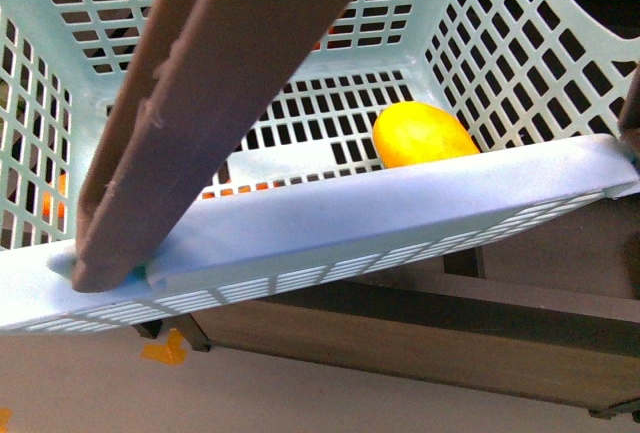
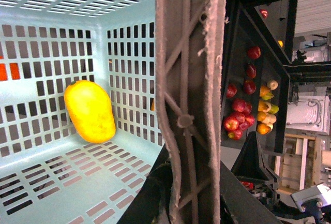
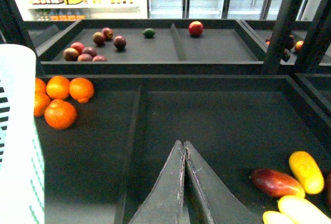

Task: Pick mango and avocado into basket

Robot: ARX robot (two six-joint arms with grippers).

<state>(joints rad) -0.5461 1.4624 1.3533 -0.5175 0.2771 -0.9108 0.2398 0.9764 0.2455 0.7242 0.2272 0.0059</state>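
Observation:
The turquoise basket [image 1: 420, 218] hangs close in front of the front camera, tilted. The yellow-orange mango [image 1: 425, 133] lies on its slotted floor by a corner, and it also shows as the mango [image 2: 90, 111] in the left wrist view. My left gripper [image 2: 191, 188] is shut on the basket's brown handle [image 2: 191, 94], which crosses the front view as the handle [image 1: 200, 123]. My right gripper [image 3: 183, 146] is shut on nothing, hovering over a bare dark tray compartment. A dark green avocado [image 3: 149, 32] lies in the tray on the far shelf.
Oranges [image 3: 62, 102] lie beside the basket wall [image 3: 15, 146]. A red-blushed mango [image 3: 276, 182] and yellow fruits [image 3: 306, 171] lie near the right gripper. Dark purple fruits [image 3: 88, 50] and a red apple [image 3: 195, 28] are on the far shelf. Black shelf posts [image 3: 282, 25] stand nearby.

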